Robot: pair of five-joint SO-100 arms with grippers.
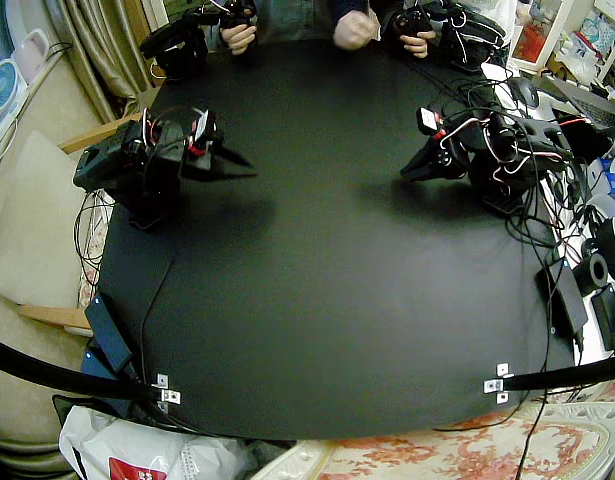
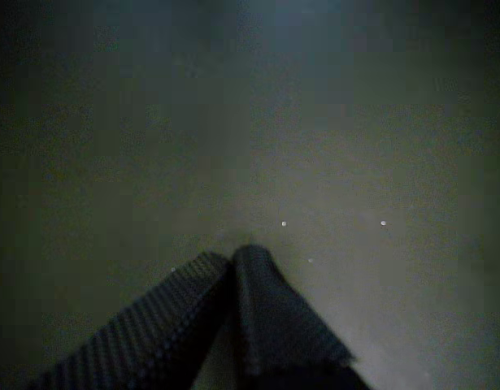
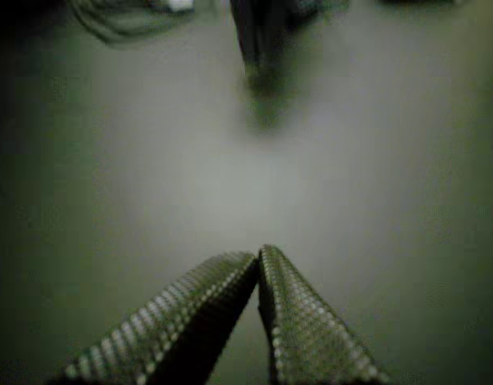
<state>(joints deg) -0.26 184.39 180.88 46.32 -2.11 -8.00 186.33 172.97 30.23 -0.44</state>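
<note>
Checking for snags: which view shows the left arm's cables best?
The fixed view: red and white cables loop over the left arm. One wrist view catches blurred cables at its top edge; the other shows only shut fingers and table.

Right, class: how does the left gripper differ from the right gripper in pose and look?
The left gripper tips down toward the black table; the right gripper lies nearly level. The left gripper's arm carries looping white and red cables; the right gripper's arm shows only small red and white parts. Both are shut, empty, and point at each other.
</note>
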